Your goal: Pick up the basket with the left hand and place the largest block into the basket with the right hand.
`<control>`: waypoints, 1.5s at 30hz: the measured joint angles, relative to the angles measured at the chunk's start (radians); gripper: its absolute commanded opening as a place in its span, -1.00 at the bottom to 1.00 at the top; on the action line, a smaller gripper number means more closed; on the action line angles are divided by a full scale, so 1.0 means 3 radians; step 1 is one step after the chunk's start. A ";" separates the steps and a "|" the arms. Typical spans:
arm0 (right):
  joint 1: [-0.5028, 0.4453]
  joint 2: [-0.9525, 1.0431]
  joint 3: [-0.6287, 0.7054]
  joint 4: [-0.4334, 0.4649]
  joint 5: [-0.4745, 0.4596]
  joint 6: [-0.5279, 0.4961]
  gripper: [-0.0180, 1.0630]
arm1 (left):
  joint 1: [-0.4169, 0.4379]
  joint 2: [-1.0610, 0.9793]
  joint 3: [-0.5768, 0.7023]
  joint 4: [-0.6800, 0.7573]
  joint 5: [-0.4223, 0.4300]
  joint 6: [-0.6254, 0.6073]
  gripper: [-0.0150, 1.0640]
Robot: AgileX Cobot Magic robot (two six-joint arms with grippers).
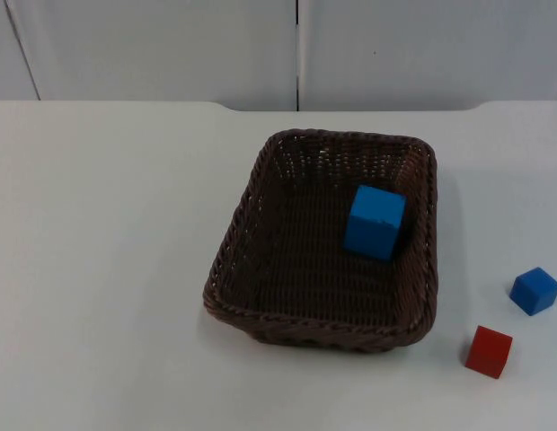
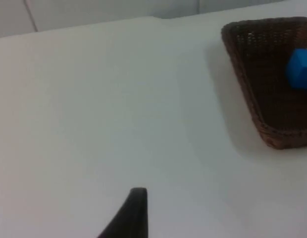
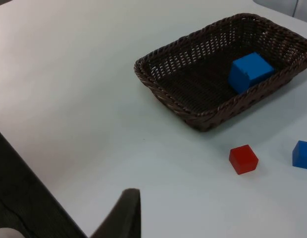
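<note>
A dark wicker basket [image 1: 260, 215] sits on the white counter [image 1: 99, 269] with the large blue block [image 1: 375, 222] inside, resting against its right wall (tilted a little, it appears). A small blue block [image 1: 534, 290] and a small red block [image 1: 489, 350] lie apart from each other on the counter to the basket's right. One black fingertip of the left hand [image 2: 129, 215] and one of the right hand [image 3: 123, 214] stand above bare counter away from the basket; whether either is open cannot be told.

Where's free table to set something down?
Bare table left of the basket, out to the table's edge, and behind it up to the partition wall. Crowded right of it: small blue block and red block. Large blue block sits inside.
</note>
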 measured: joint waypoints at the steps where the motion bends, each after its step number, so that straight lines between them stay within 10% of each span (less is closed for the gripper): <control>1: 0.0000 0.0000 0.0000 0.0000 0.0000 0.0000 0.99 | 0.0069 0.0000 0.0000 0.0000 0.0000 0.0000 0.98; 21: -0.0014 0.0000 0.0000 0.0000 0.0000 0.0000 0.99 | 0.0414 0.0000 0.0000 0.0000 0.0000 0.0000 0.98; 45: -0.1410 0.0000 0.0000 0.0000 0.0000 0.0000 0.99 | 0.0414 0.0000 0.0000 0.0000 0.0000 0.0000 0.98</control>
